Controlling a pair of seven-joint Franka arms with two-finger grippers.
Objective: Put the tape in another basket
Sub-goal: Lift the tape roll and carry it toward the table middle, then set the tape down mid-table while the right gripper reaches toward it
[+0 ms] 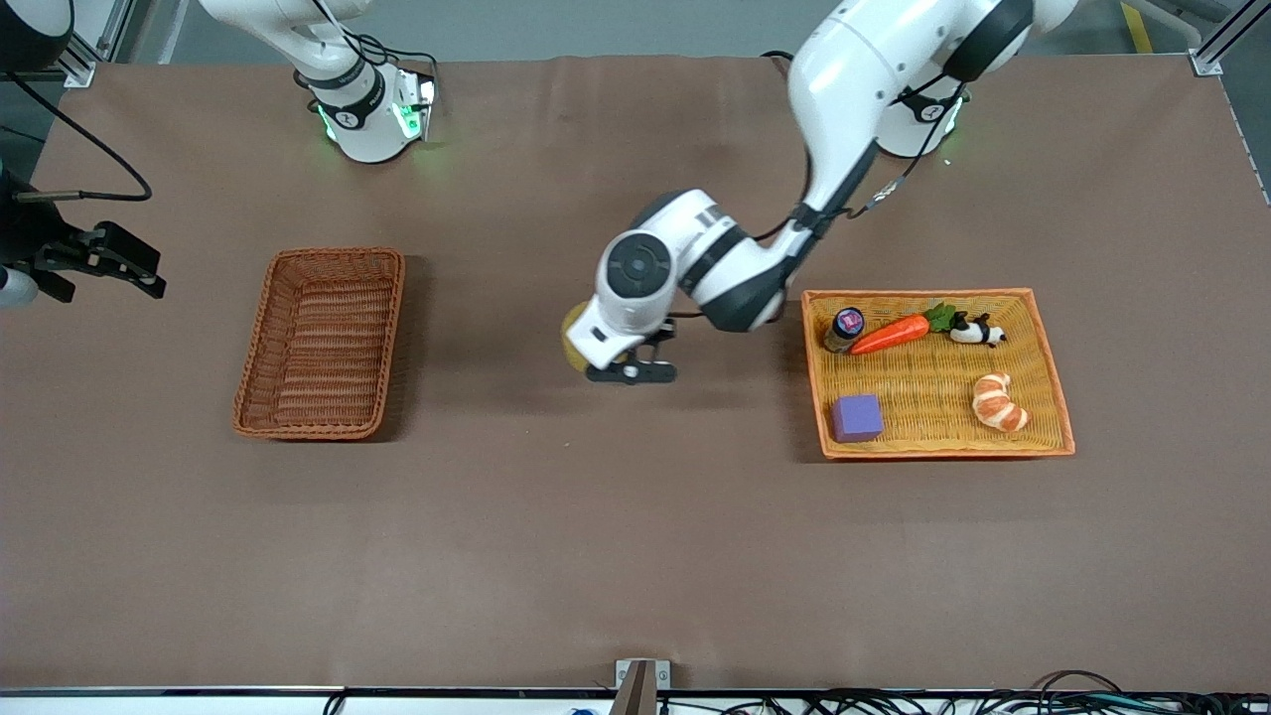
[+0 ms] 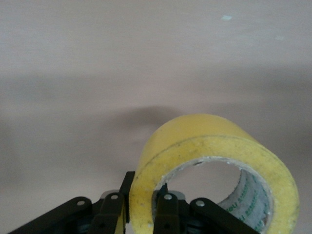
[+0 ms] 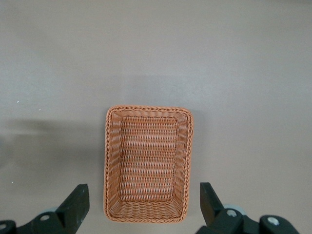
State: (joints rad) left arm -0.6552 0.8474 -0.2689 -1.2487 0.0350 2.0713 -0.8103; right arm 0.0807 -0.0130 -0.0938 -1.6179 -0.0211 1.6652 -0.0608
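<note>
The table (image 1: 635,556) is covered by a plain matte brown sheet with faint creases; aluminium framing shows at its corners, and a run of black cables lies along the edge nearest the front camera. The left gripper (image 1: 628,369) hangs in the air over bare brown surface between the two baskets, its fingers (image 2: 165,214) closed on the wall of the tape (image 2: 214,161), one finger inside the ring and one outside. The tape is a yellowish roll held roughly flat, clear of the table, with its shadow on the cloth below. Green printed lettering runs around the roll's inner core in the left wrist view, but it is too small and curved to be read. Toward the right arm's end of the table from this gripper sits the basket (image 1: 320,343), reddish-brown, woven and with nothing in it. Toward the left arm's end sits the orange tray basket (image 1: 1058,397), holding a purple cube (image 1: 857,417), a croissant (image 1: 999,401), a carrot (image 1: 899,333), a small panda figure (image 1: 976,331) and a dark bottle (image 1: 844,329) with a pink cap label that cannot be read. The right gripper (image 3: 144,209) waits high above the reddish-brown basket, fingers spread wide and holding nothing.
</note>
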